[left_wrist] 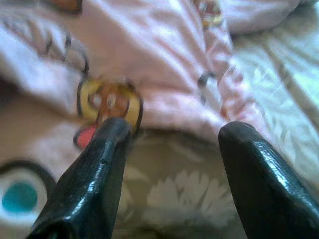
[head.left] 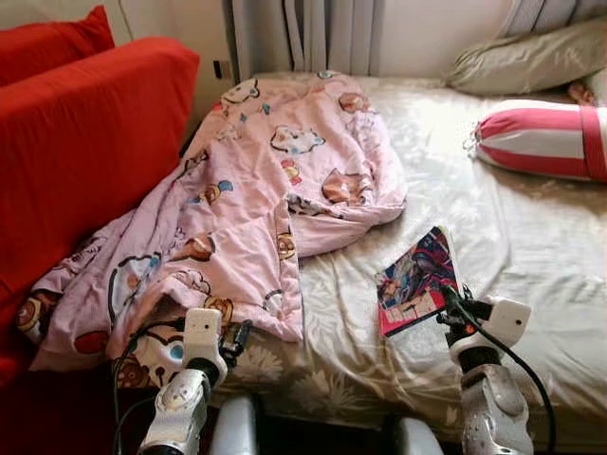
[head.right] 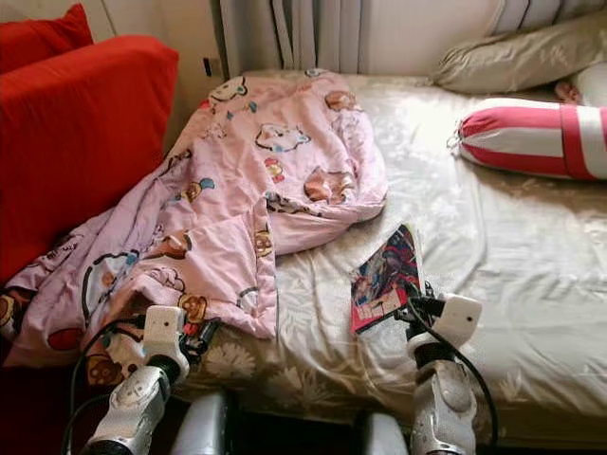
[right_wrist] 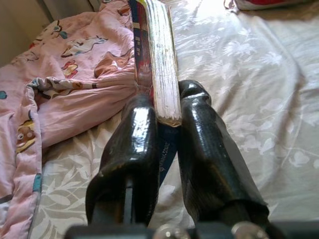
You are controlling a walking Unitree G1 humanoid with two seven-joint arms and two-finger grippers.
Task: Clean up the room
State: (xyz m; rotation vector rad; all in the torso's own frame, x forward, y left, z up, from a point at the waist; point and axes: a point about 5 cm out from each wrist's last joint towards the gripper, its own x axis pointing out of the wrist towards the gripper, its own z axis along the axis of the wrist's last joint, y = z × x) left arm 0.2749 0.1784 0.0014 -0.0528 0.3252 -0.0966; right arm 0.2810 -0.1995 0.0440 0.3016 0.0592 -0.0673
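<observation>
Bed [head.left: 531,237] before me, pale leafy sheet rumpled, room not yet tidy. My right fingers [right_wrist: 169,117] pinch book [head.left: 415,280] by its near edge, pages clamped between both pads, far end of book held clear of sheet. My left fingers [left_wrist: 174,149] spread wide, empty, just short of hem of pink cartoon quilt [head.left: 256,190]. Quilt lies crumpled, spilling toward red sofa [head.left: 85,142]. Judgement: early stage; book in hand but not stowed, quilt unfolded, striped bolster [head.left: 545,137] askew

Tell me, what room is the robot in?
Most likely a bedroom. There is a bed with a pink cartoon blanket and a striped bolster pillow on it. The right gripper holds a book over the bed.
</observation>
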